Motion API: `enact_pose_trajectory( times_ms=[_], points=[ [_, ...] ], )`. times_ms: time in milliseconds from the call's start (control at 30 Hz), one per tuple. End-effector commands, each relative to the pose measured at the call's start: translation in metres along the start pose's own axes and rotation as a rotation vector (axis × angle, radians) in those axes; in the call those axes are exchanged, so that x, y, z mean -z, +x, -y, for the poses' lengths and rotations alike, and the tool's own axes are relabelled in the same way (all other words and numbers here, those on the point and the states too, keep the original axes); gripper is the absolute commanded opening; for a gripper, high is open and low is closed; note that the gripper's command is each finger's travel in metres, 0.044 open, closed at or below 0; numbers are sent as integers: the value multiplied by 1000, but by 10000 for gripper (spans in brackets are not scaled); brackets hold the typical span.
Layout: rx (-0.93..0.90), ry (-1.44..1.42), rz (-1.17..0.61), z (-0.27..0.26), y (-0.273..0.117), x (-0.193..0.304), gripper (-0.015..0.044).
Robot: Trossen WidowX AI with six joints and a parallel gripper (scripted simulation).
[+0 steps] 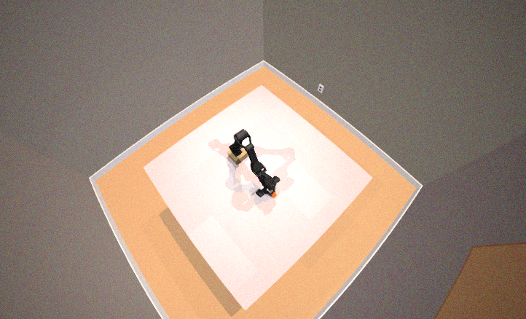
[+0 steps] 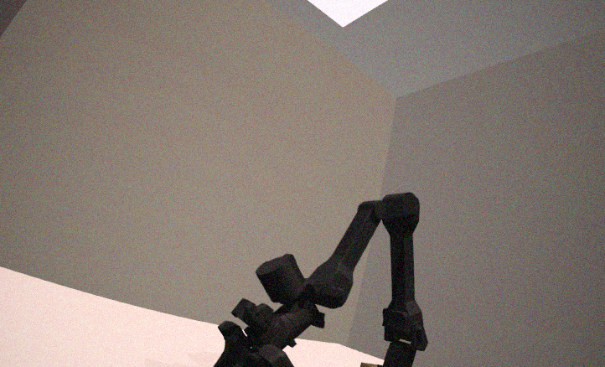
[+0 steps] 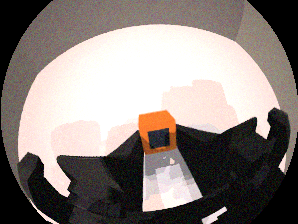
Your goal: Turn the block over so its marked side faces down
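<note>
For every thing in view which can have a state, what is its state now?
End effector: shut on the block.
Block: gripped, its dark-marked side facing the wrist camera, not yet face down on the table.
Arm: bent, reaching over the table.

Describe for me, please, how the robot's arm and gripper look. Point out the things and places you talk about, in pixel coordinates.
The arm [image 1: 256,161] [image 2: 351,244] is matte black, with chunky angular links and rounded, barrel-like joints. The gripper [image 1: 272,194] [image 3: 156,131] is black too, with wedge-shaped fingers tapering towards their tips. No cables or lettering can be made out.
</note>
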State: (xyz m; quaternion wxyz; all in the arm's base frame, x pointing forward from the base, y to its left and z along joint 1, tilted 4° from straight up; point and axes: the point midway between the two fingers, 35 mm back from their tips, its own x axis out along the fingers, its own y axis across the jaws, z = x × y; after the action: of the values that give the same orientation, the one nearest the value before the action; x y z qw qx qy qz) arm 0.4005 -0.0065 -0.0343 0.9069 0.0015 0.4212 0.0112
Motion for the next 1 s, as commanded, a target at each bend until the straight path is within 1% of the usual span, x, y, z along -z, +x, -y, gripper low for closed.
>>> enact_pose_trajectory(
  times_ms=[0,267,567,967],
  points=[
    [-3,6,42,0,4,5,0],
    [-3,6,164,-1,5,10,0],
    [-4,6,297,-1,-4,16,0],
    [-4,6,325,-1,-6,16,0]
  ],
)
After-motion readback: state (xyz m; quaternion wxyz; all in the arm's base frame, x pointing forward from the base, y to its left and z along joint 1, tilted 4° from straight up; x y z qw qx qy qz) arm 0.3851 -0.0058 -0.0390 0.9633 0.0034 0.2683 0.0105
